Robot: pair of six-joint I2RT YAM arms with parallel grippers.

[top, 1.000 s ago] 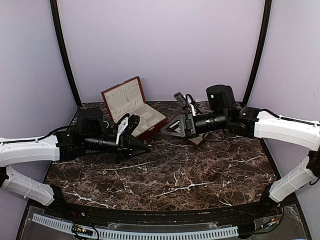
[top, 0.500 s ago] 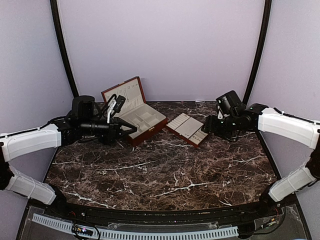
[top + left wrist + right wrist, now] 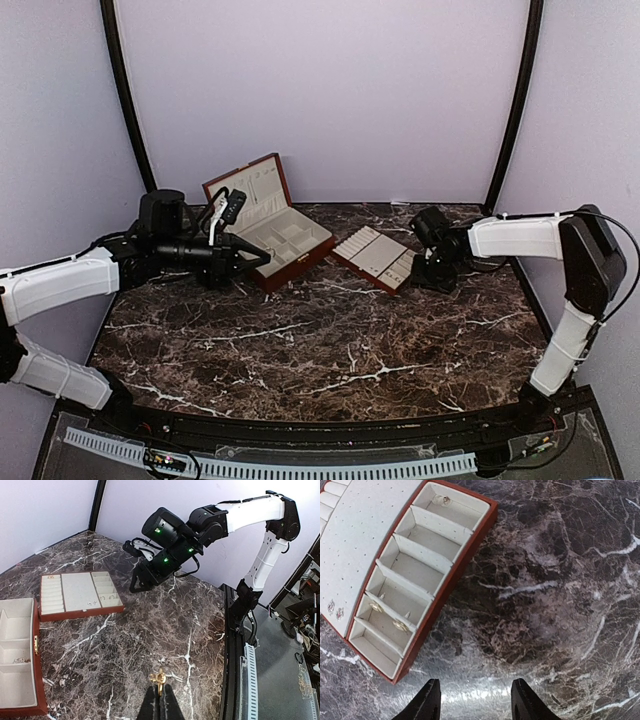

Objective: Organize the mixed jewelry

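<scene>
left tool (image 3: pixel 159 696): pinching shut on a small gold piece (image 3: pixel 158 678), hovering over the marble table (image 3: pixel 150 630) just beside the open wooden box (image 3: pixel 15 685).
right tool (image 3: pixel 475 690): standing partly spread and empty, pointing down at the table beside the tray (image 3: pixel 451 587).
jewelry: pale pieces (image 3: pixel 400 625) are lying in the tray's end compartments, and two studs (image 3: pixel 335 609) are sitting on its dotted panel.
step in hand: you are likely holding the gold piece still while the right tool reaches down toward the tray.
doing it well: you should be sinking the tips below the compartment walls before loosening, since a piece this small is apt to be bouncing out; you should be steering wide of the tray rim.
</scene>
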